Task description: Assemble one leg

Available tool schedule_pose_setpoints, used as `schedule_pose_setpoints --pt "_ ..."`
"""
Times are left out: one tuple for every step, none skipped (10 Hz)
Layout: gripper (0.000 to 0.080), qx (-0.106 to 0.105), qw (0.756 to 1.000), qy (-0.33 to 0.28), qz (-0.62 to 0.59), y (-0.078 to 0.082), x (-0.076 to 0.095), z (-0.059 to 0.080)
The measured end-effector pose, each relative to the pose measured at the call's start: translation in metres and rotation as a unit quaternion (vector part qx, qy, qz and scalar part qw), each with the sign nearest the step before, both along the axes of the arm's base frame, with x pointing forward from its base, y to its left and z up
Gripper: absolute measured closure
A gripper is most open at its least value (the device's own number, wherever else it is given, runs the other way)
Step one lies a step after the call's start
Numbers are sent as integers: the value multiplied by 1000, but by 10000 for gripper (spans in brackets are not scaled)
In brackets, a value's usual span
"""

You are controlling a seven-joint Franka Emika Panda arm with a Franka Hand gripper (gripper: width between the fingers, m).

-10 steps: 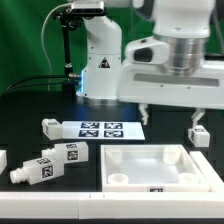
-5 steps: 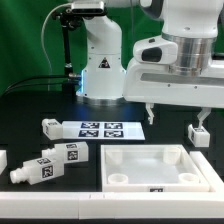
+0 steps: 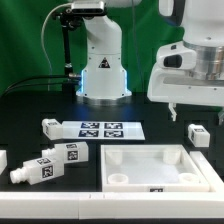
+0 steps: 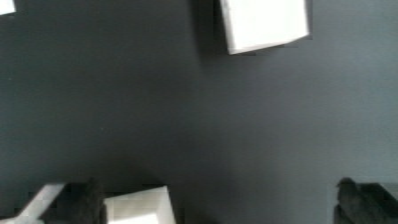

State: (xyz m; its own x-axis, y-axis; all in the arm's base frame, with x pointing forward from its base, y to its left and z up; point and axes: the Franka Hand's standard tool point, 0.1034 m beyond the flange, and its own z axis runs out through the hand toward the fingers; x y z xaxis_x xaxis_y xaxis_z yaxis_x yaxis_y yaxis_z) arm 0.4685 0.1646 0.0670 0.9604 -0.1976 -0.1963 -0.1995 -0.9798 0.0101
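1. Spare legs (image 3: 45, 166) lie by the table's left edge, not needed yet.
2. The marker board (image 3: 100, 128) sits mid-table, with the panel (image 3: 140, 165) toward the near edge.
3. Near the right edge the leg (image 3: 200, 133) lies on its side. The gripper (image 3: 197, 111) hovers over it with jaws wide and empty (probably lining up a grasp).

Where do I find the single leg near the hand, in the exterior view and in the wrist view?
Exterior view: the leg sits at that view's right, close below the open hand.
Wrist view: the leg is probably the white block cut by the picture's edge, away from the hand; not certain.
Shared landmark: the hand, visible in both views.
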Motion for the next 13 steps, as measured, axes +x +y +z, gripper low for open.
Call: schedule_pose_setpoints --pt "151 -2 999 35 4 -5 -4 0" --pt "151 -1 998 69 4 -8 -2 0" --pt "151 1 995 99 -1 -7 -3 -3" --pt "151 8 990 143 -17 2 -15 -10" --pt "151 16 982 187 -25 12 -23 -15" --pt "151 28 971 237 -23 16 -28 -14" --pt "151 32 958 286 -17 15 -27 -9" --pt "151 34 951 306 -18 13 -22 -8" --pt "151 35 946 320 -20 10 -22 -13" --pt "151 35 946 320 -21 9 -21 -15" --pt "151 38 946 320 -24 11 -22 -15" --pt "151 63 936 342 -49 17 -31 -21" --pt "151 64 932 351 -57 22 -36 -31"
